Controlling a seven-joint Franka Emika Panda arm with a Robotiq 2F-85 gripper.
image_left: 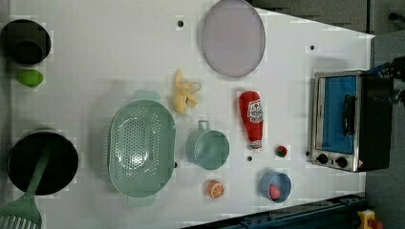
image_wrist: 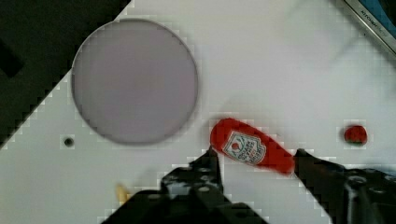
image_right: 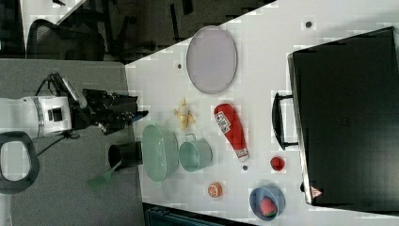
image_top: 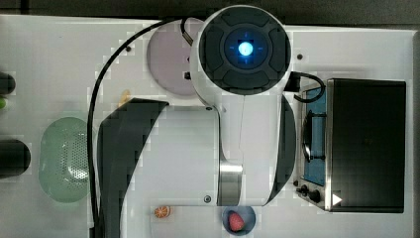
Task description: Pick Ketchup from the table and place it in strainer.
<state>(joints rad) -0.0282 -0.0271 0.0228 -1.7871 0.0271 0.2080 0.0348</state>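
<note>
The ketchup point(image_left: 251, 119) is a red bottle with a whitish label, lying flat on the white table between the teal cup and the toaster oven; it also shows in the right view point(image_right: 230, 129). In the wrist view the ketchup point(image_wrist: 252, 149) lies below and between my two dark fingers, and my gripper point(image_wrist: 257, 157) is open and holds nothing. The right view shows the gripper point(image_right: 141, 114) well off the table surface, apart from the bottle. The strainer point(image_left: 141, 148), a pale mint-green oval basket with holes, stands empty beside the cup point(image_left: 208, 149). In the top view my arm hides the ketchup.
A purple plate point(image_left: 232, 38), a peeled banana point(image_left: 184, 93), a small strawberry point(image_left: 281, 151), an orange slice point(image_left: 215, 189) and a blue bowl point(image_left: 275, 186) surround the bottle. The toaster oven point(image_left: 344, 119) stands at the left view's right. A black pot point(image_left: 40, 162) sits beyond the strainer.
</note>
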